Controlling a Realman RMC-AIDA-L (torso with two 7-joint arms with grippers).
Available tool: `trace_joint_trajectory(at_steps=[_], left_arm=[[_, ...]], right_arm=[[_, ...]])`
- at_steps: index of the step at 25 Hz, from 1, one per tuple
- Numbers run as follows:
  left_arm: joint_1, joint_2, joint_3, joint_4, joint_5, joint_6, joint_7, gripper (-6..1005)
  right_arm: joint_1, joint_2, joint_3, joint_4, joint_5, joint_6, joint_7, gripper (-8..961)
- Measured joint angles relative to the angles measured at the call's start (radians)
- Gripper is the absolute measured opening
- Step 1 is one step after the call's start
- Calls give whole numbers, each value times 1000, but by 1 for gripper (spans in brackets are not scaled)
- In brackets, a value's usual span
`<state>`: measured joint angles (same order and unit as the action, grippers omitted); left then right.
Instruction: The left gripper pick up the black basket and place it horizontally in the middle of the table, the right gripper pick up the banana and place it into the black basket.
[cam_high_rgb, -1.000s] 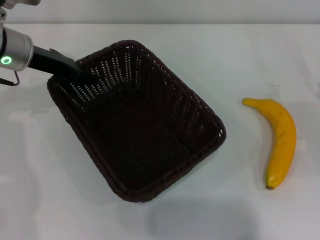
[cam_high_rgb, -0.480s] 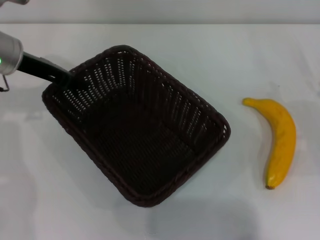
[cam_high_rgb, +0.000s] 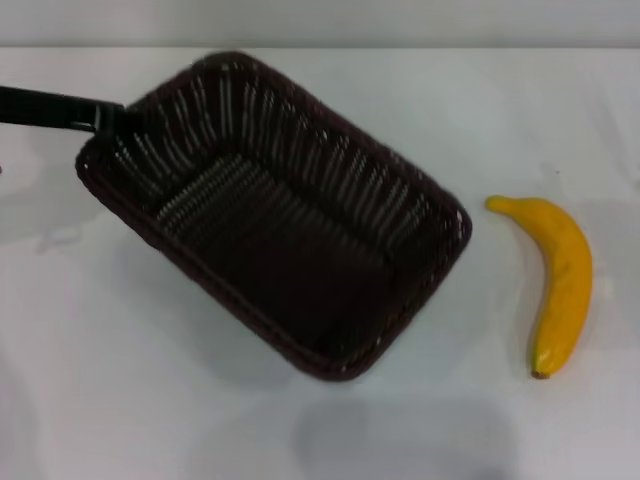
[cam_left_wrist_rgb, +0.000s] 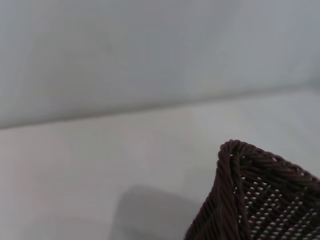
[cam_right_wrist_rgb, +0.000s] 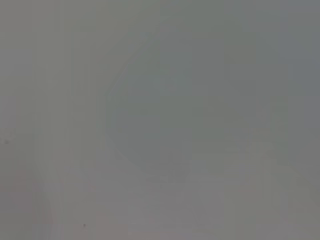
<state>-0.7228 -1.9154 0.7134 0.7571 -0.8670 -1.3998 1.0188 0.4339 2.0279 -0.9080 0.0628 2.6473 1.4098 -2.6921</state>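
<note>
The black basket (cam_high_rgb: 290, 220) hangs tilted and diagonal over the left middle of the white table (cam_high_rgb: 150, 400), raised off it. My left gripper (cam_high_rgb: 105, 118) comes in from the left edge, and its black fingers are shut on the basket's far left corner rim. The left wrist view shows that braided corner (cam_left_wrist_rgb: 240, 195) close up. The basket is empty. The yellow banana (cam_high_rgb: 562, 280) lies on the table to the right of the basket, apart from it, dark tip toward me. My right gripper is out of view; the right wrist view shows only a plain grey surface.
The table's far edge (cam_high_rgb: 420, 47) runs along the top of the head view, with a grey wall behind it. White tabletop lies in front of the basket and between basket and banana.
The left gripper has lifted the basket and swung it: it sits higher in view. The arm has drawn back toward the left edge. The banana has not moved.
</note>
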Motion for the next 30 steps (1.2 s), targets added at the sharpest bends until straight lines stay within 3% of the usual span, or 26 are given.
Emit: trace_joint_trajectory(at_steps=[6,11,17,28,30], left_arm=[[72,-7,-90,-8,-112,7,5,190],[140,-31,-158,-44,-239,82,62,212],[184,-41,-169,-134,-355,158,92,238],[147,-66,-161,-241,-358,219,32,286],[145,-81,-163,-245,-358,219,30,295]], right_arm=[[2,-4,1,-5,1,-3,0,856],[6,-4,20,-26,2,-35,0,855],[20,-5,27,-50,2,-68,0,855],[23,-7,25,-102,-2,-104,-8,855],[27,-7,23,-102,-4,-105,-9,855]])
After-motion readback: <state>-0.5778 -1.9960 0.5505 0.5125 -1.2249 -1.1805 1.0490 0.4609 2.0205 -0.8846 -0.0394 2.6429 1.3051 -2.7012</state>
